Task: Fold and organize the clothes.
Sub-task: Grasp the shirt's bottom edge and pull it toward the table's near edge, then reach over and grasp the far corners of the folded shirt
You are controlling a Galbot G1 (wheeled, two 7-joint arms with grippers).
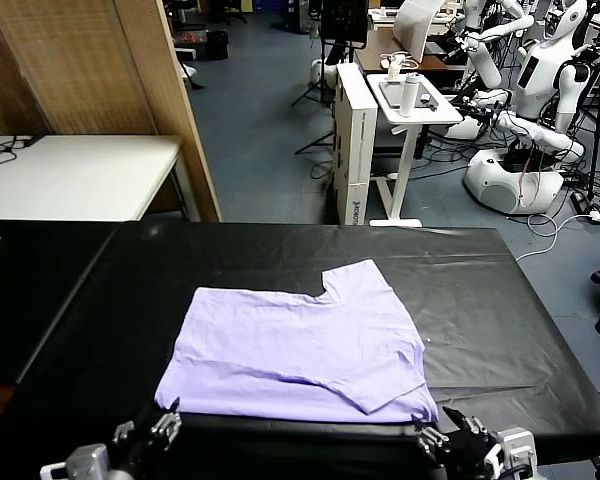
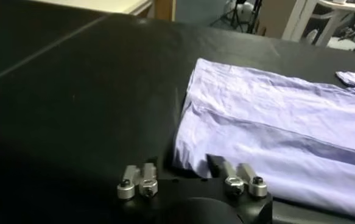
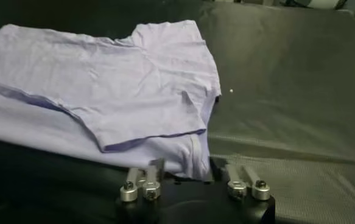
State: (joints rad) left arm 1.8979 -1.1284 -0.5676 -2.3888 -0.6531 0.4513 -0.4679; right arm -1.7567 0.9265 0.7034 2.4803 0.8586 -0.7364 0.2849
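We see the lavender T-shirt (image 1: pixel 295 345) lying flat on the black tabletop (image 1: pixel 500 300), folded once so that an upper layer lies over a lower one, with the lower layer showing as a band along the near edge. One short sleeve (image 1: pixel 355 280) sticks out at the far side, beside a notch in the outline. The cloth is lightly creased, and a diagonal fold line runs across the upper layer toward the right corner, where a flap (image 3: pixel 144 125) ends in a darker hem.

Our left gripper (image 1: pixel 140 432) sits at the shirt's near left corner with its jaws spread apart and nothing between them; in the left wrist view (image 2: pixel 189 182) the bunched corner of the shirt (image 2: pixel 274 128) lies just ahead of the jaws, between the two fingers' line.

Our right gripper (image 1: pixel 450 432) sits at the near right corner, jaws likewise spread and empty; in the right wrist view (image 3: pixel 189 182) the hem of the shirt's corner lies just in front of the gap
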